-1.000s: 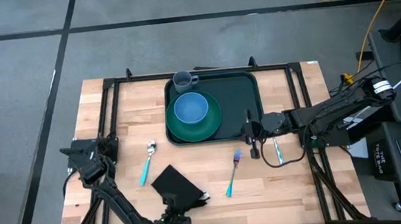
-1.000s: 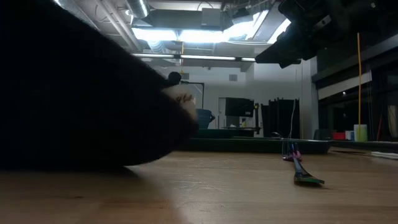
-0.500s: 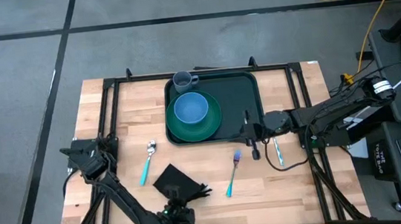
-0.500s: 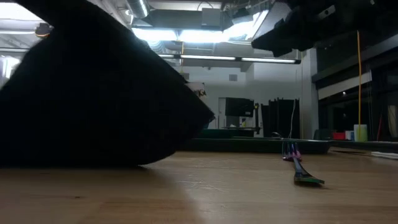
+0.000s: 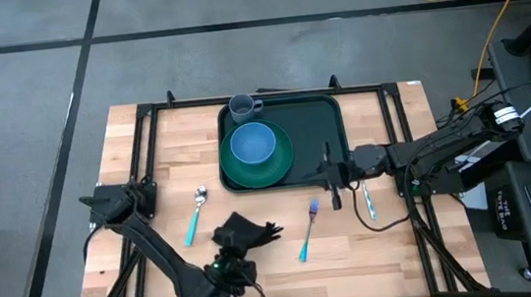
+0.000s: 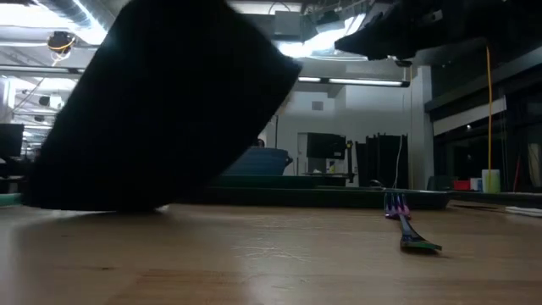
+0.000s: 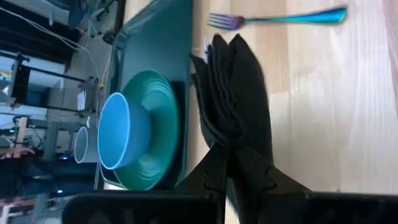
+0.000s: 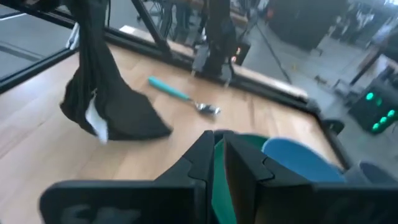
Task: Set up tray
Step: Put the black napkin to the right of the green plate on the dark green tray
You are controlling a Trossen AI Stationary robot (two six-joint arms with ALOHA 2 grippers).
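Observation:
The dark green tray (image 5: pixel 317 123) lies at the table's far middle. It carries a green plate (image 5: pixel 282 166), a blue bowl (image 5: pixel 252 143) on the plate, and a grey cup (image 5: pixel 241 106) at its far left corner. My left gripper (image 5: pixel 234 258) is near the front edge, shut on a black napkin (image 5: pixel 245 234). My right gripper (image 5: pixel 330 173) hovers well above the tray's right rim. A narrow gap shows between its fingers (image 8: pixel 205 158) and nothing is in it. My left gripper pinches the bunched black napkin at its near end (image 7: pixel 231 134) between its two fingers, several folds together. The fingers slant down from the table's near side toward the tray. The napkin hangs crumpled from them, with its lower end (image 8: pixel 134 127) on the wood.
On the bare wood lie a teal spoon (image 5: pixel 193 215) left of the napkin, a teal fork (image 5: pixel 309 229) to its right, and a knife (image 5: pixel 367 200) right of the tray. A black frame (image 5: pixel 146 141) borders the table.
My left gripper has risen and moved toward the tray with the napkin. The napkin lay flat as a square. Now it is gathered into a crumpled bunch, mostly lifted, with only its lower end on the table.

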